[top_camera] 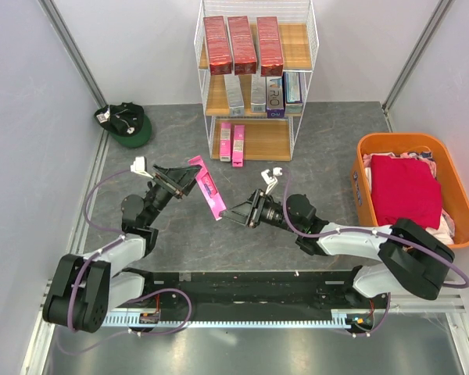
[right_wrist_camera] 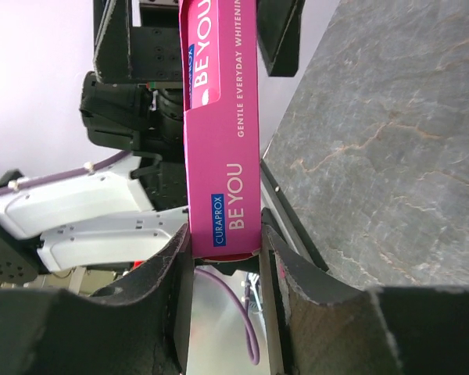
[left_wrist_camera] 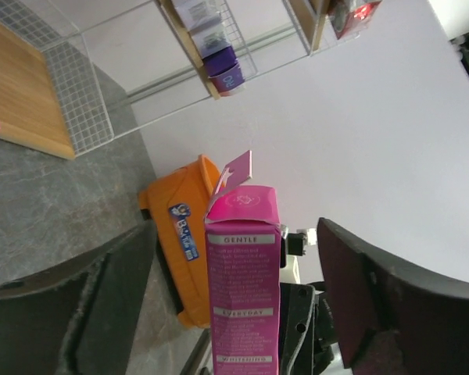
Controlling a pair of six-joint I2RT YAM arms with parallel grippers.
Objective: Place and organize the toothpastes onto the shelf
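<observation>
- Pink toothpaste box (top_camera: 206,190) hangs tilted above the grey table (top_camera: 328,156), in front of the shelf (top_camera: 297,48), spanning from left gripper (top_camera: 180,180) to right gripper (top_camera: 236,216).
- Left wrist: jaws stand wide apart, the box between them and touching neither finger; the orange tub (left_wrist_camera: 162,205) is beyond.
- Right wrist: both fingers (right_wrist_camera: 313,291) are clamped on the box's near end.

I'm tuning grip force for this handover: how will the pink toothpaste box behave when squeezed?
The pink toothpaste box looks like thin cardboard, so probably light and stiff lengthwise yet crushable. The right end effector pinches only one end, so it may pivot. Its end flap stands open near the left end effector, so that end likely gives easily.
</observation>
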